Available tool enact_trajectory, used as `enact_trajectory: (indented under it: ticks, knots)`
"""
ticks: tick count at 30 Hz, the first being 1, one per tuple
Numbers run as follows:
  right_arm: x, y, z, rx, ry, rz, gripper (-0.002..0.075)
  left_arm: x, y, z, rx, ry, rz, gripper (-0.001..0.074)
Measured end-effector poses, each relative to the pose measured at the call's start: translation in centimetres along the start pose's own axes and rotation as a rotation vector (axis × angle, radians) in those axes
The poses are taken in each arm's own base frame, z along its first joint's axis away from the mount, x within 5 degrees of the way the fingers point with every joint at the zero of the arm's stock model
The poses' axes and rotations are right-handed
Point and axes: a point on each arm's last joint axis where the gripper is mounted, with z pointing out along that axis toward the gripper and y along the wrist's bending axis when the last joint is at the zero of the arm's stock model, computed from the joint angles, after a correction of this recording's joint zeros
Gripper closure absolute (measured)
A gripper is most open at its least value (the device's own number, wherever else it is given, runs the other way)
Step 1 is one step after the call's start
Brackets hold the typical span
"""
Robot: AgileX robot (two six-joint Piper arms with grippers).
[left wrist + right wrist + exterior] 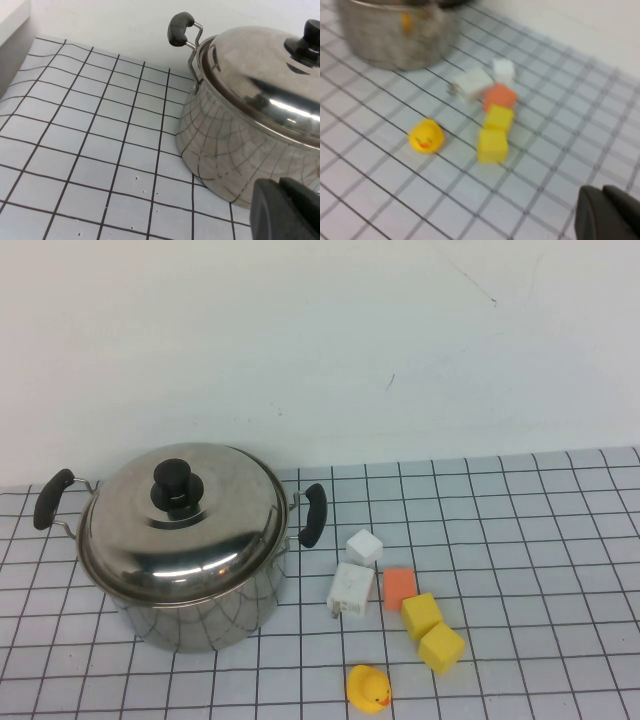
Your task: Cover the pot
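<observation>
Here left gripper (287, 210) beside pot (195, 585); right gripper (607, 212) apart.

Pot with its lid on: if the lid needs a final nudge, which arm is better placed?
Left, probably. The left hand sits right beside the pot, whose lid already covers it. The right hand hangs out past the yellow duck and blocks.

pot (190, 590) sits on the left side of the surface (540, 570), lid (180, 525) on top of it w/ the knob (176, 483) about centered. Right of the pot there's a cluster: small cube (364, 546) furthest back, charger block (351, 590) just in front of it, flat block (399, 588) beside that, then two cubes (431, 631) touching, fwd and to the right. Duck (369, 687) nearest the front, apart from the rest. Left gripper (287, 210) up beside the pot, right gripper (607, 212) out over the surface, front-right of the cluster.
</observation>
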Motion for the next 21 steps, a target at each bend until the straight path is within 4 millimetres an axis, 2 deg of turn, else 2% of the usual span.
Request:
enact_trajectory:
  ticks: [4,6,12,17,21]
  knots:
    - [3.2,-0.6,0.5,0.084,-0.031,0.086,0.0728,0.0,0.0,0.0,0.000,0.000,0.000,0.0738]
    - [3.8,-1.1,0.4,0.128,-0.108,0.104,0.0728,0.0,0.0,0.0,0.000,0.000,0.000,0.0738]
    - [4.0,-3.0,-1.1,0.341,-0.320,0.124,0.0728,0.0,0.0,0.0,0.000,0.000,0.000,0.0738]
    - [4.1,-4.2,-2.7,0.559,-0.370,0.050,0.0728,0.0,0.0,0.0,0.000,0.000,0.000,0.0738]
    - [4.5,-4.3,-3.8,0.661,-0.365,-0.003,0.0728,0.0,0.0,0.0,0.000,0.000,0.000,0.0738]
